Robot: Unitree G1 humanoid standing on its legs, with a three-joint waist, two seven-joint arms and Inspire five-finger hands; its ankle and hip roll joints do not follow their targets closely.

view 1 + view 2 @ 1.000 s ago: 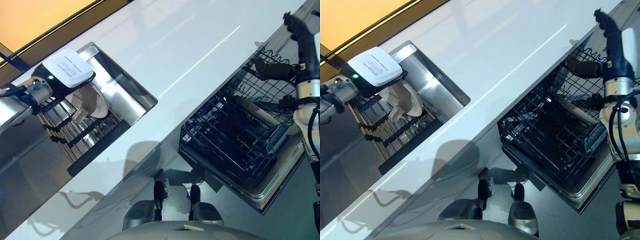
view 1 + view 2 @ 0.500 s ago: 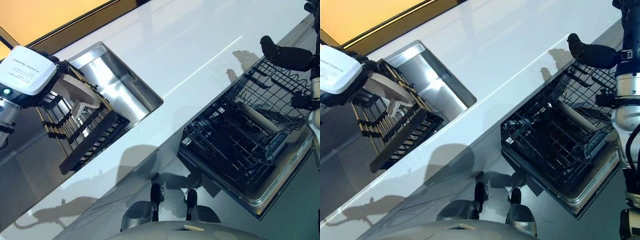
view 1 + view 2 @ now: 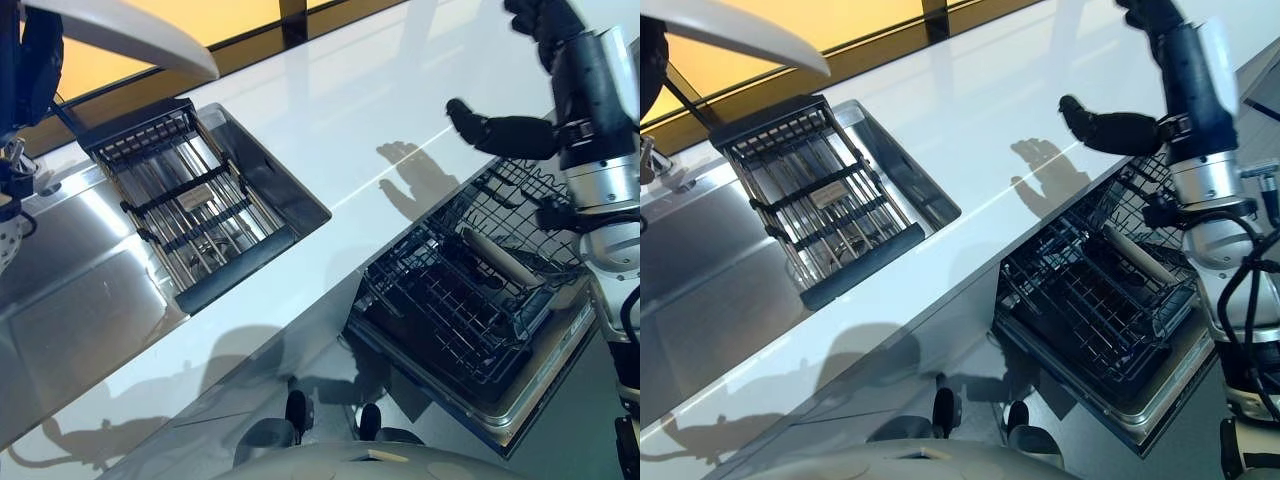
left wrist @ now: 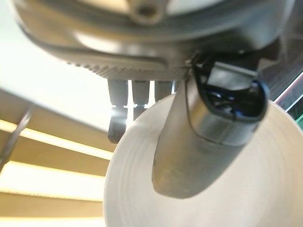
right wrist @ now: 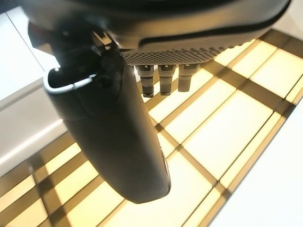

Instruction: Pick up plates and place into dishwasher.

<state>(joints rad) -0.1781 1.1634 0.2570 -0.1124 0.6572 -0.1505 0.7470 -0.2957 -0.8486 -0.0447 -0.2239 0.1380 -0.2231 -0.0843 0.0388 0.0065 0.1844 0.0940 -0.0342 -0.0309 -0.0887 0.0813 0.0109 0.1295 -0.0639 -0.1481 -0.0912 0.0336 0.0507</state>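
**Plate held high at 11 o'clock**

A white plate (image 3: 130, 35) is held aloft at 11 o'clock, pinched between the thumb and fingers of the left hand (image 4: 208, 137). Below it, a drying rack (image 3: 190, 205) sits across the sink (image 3: 70, 280) in the white counter (image 3: 330, 110). At 3 o'clock the right hand (image 3: 500, 130) is raised with fingers straight, holding nothing, above the open dishwasher basket (image 3: 470, 300), where another plate (image 3: 503, 257) is racked.

plate (image 3: 740, 35) raised top left | right hand (image 3: 1110, 128) over counter (image 3: 970, 110) | dishwasher rack (image 3: 1110, 290) pulled out
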